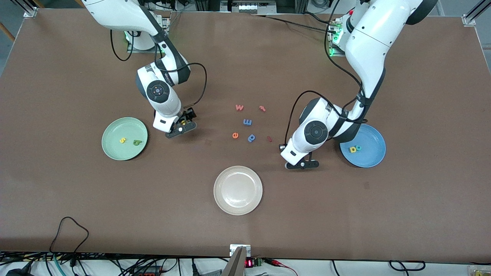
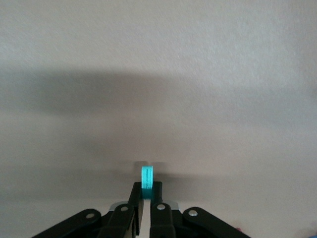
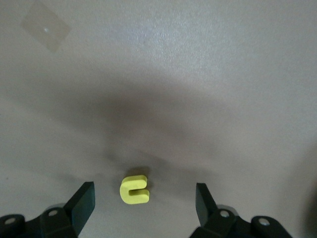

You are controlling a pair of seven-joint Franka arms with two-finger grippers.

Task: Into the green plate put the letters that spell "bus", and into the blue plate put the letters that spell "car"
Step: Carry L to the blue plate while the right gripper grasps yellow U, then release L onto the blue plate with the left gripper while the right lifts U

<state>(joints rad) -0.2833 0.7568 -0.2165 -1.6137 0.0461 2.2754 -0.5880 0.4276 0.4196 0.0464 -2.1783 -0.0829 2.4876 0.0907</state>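
The left gripper [image 1: 303, 165] is down at the worktop [image 1: 345, 214] just beside the blue plate [image 1: 374, 157], toward the middle of the table, and is clenched on a teal letter [image 2: 147, 177] pinched edge-on between its fingertips. That plate already holds a yellow letter [image 1: 352, 149] and a teal one [image 1: 358, 147]. The right gripper [image 1: 181, 128] hangs low beside the green plate [image 1: 115, 151], its jaws spread wide either side of a yellow u [image 3: 134, 190] that lies flat on the worktop, not yet grasped. The green plate holds a yellow s [image 1: 122, 140] and a dark green b [image 1: 137, 142].

To do this well, the right gripper should centre on the u, close squarely across it, lift clear of the rim and release low over the green plate. The left should lift straight and drop its letter clear of the two already there.
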